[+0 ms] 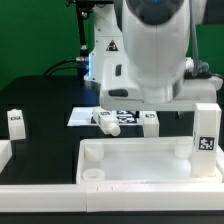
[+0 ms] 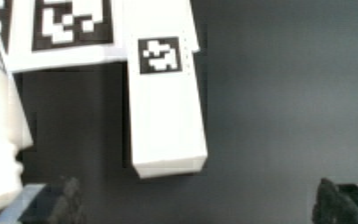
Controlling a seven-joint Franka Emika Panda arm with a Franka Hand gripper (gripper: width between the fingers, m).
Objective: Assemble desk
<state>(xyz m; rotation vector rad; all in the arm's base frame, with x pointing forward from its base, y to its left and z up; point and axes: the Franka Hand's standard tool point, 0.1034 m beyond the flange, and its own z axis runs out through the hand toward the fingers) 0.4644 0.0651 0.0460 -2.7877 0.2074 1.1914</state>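
Black counter [image 1: 45,100], green backdrop behind. Rimmed tabletop [image 1: 140,160] lies at the front of the exterior view, and its round corner socket [image 1: 93,173] on that view's left is bare. Upright leg [image 1: 205,128] stands at the tabletop's near corner on the exterior view's right. It looks seated, but I can't confirm the joint. Spare leg [image 1: 15,122] lies alone on the counter at the exterior view's left, well apart from the tabletop. Two more lie just beyond the tabletop's far rim: lying leg [image 1: 106,122], just beside the marker board [image 1: 84,115], and second lying leg [image 1: 150,123] further toward that view's right. My read: one leg fitted at most, and the step in hand is the approach to pick the next one. Arm [image 1: 150,50] bulks over the middle of the scene, wrist pointed down above the lying legs; its body hides most of the tool in the exterior view. Wrist view shows the tool [image 2: 197,205] spread wide, with only bare counter between the fingertips [image 2: 51,205]. The same view shows a flat leg, tag up, one end by the marker board, free end near the tool but not between the fingers. It's probably the second lying leg, not certain. Next move calls for centring the tool across that leg's narrow width, dropping until the fingers straddle it, then pinching. After that, stand it up and carry it to a bare socket.
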